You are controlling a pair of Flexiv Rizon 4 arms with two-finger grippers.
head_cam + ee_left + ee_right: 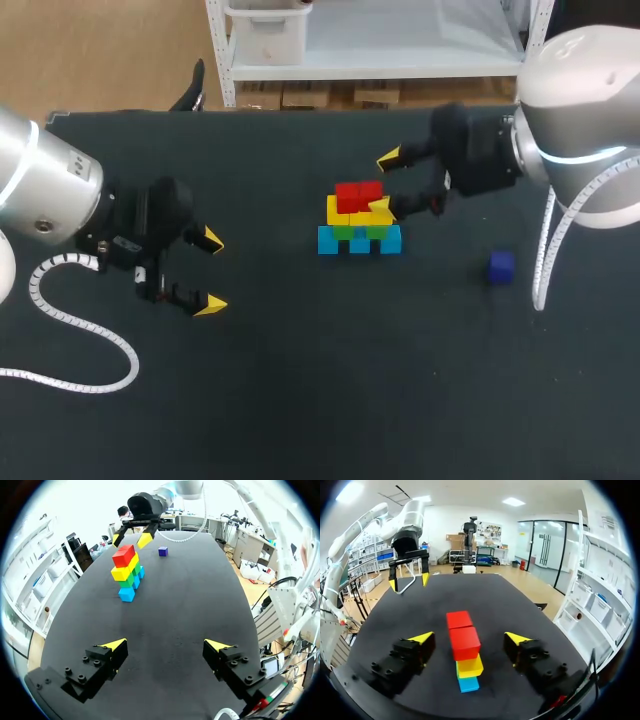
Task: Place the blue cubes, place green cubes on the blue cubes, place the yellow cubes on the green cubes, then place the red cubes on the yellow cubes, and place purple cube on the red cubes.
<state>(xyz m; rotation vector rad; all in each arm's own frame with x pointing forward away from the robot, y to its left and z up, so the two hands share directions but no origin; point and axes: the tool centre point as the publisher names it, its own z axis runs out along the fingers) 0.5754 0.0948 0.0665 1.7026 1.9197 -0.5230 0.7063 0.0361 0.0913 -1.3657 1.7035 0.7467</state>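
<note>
A pile of small blue, green, yellow and red cubes (352,213) stands near the middle of the black tabletop (300,400). The right gripper (385,182) straddles its red top, jaws spread, not touching. A small purple cube (501,265) sits toward the right edge. The left gripper (210,272) hangs toward the left edge, jaws wide apart.

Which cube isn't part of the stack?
The purple cube. It sits alone, off to one side of the stack, which holds the blue, green, yellow and red ones.
</note>
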